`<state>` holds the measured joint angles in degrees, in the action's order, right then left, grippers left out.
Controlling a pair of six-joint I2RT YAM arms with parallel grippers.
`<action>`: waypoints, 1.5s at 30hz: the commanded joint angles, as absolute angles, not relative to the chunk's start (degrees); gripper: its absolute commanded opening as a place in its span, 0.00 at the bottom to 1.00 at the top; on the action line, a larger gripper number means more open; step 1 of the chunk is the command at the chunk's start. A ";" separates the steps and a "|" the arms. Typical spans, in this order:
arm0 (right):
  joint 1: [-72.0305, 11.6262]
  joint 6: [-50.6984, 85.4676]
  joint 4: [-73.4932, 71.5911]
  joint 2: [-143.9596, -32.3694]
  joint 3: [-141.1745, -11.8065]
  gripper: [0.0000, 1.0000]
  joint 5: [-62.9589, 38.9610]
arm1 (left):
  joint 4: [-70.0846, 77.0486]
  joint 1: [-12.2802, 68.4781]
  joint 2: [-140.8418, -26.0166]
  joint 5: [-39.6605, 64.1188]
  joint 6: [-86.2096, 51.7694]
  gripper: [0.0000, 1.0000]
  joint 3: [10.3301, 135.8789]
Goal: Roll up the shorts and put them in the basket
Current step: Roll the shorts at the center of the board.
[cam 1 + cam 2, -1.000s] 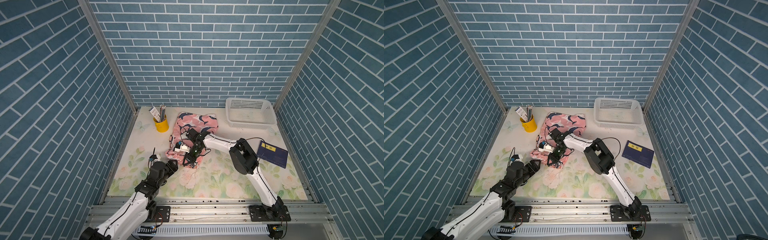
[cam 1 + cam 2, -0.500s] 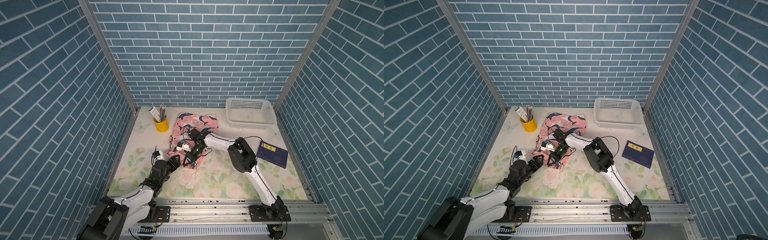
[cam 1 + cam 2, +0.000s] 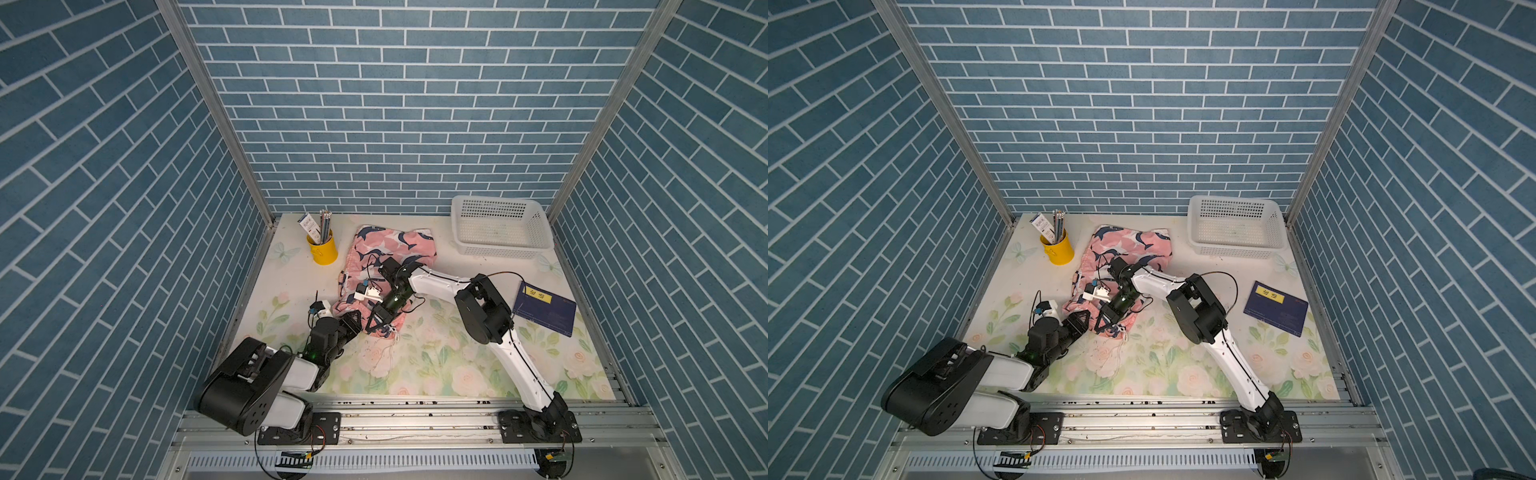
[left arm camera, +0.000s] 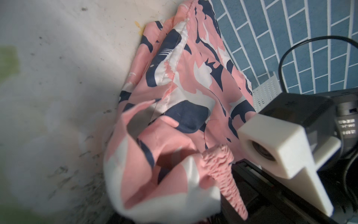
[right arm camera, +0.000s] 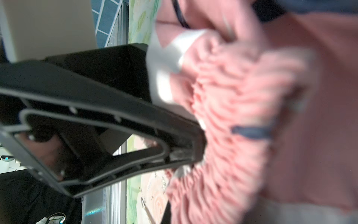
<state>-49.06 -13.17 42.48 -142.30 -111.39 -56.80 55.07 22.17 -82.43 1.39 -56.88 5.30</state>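
- One pair of shorts (image 3: pixel 395 245).
- One yellow cup (image 3: pixel 323 252) just beside the shorts, holding a bunch of pencils (image 3: pixel 325 219) packed too tight to count.
- One white basket (image 3: pixel 500 250) near the shorts.
- One dark blue notebook (image 3: pixel 544 309).
- Two robot arms (image 3: pixel 440 284).

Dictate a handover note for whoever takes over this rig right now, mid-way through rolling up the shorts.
Right gripper: shut on the shorts at the gathered waistband, at their near end.
Left gripper: at the near left corner of the fabric; whether it grips is unclear.
Shorts: on the mat, between the yellow cup and the basket.
Done: near end bunched up.
Left: the roll itself; none formed yet.
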 commanded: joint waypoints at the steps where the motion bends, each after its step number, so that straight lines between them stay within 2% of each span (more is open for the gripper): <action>1: -48.61 -12.12 42.28 -143.39 -109.57 0.00 -59.72 | 55.41 21.61 -84.56 0.92 -57.38 0.36 6.55; 2: -48.39 -11.97 42.01 -143.44 -109.42 0.00 -60.12 | 55.60 21.56 -85.12 1.09 -57.31 0.30 6.82; 3: -48.26 -11.56 41.35 -143.18 -109.02 0.00 -60.37 | 56.02 21.31 -85.76 1.42 -57.42 0.19 7.01; 6: -47.44 -8.88 37.04 -140.87 -105.84 0.09 -57.88 | 55.80 20.92 -86.75 2.31 -57.72 0.00 7.58; 9: -46.14 -5.71 32.59 -136.48 -101.59 0.23 -53.04 | 54.02 20.74 -86.96 3.04 -57.79 0.00 8.38; 10: -45.65 -4.78 30.96 -134.60 -99.70 0.34 -50.90 | 53.05 20.72 -86.71 3.08 -57.75 0.00 8.69; 11: -45.28 -4.20 29.36 -133.05 -97.99 0.39 -49.20 | 52.76 20.70 -86.46 3.14 -57.66 0.00 8.81; 14: -44.48 -3.02 26.29 -128.11 -93.43 0.43 -43.46 | 50.06 20.70 -85.89 3.42 -57.45 0.00 10.15; 16: -44.64 -2.84 24.79 -125.24 -91.12 0.50 -38.13 | 48.26 20.74 -85.32 3.67 -57.49 0.00 11.00; 24: -44.84 -1.36 14.48 -112.56 -78.35 0.53 -18.80 | 37.61 20.72 -84.13 4.09 -55.15 0.00 17.17; 30: -46.39 -3.75 7.89 -103.94 -69.30 0.55 -10.00 | 33.51 20.67 -83.82 4.14 -55.11 0.00 19.23; 38: -57.52 -15.87 -7.84 -94.29 -55.59 0.58 0.06 | 28.00 20.74 -83.29 4.98 -55.46 0.00 21.53; 45: -66.80 -28.50 -22.04 -95.84 -47.94 0.60 6.03 | 21.01 20.69 -84.32 7.05 -55.83 0.00 26.36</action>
<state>-65.10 -20.32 -13.17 -94.85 -49.06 0.67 25.67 21.12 -83.83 5.65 -56.12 24.43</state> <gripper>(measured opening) 0.599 0.088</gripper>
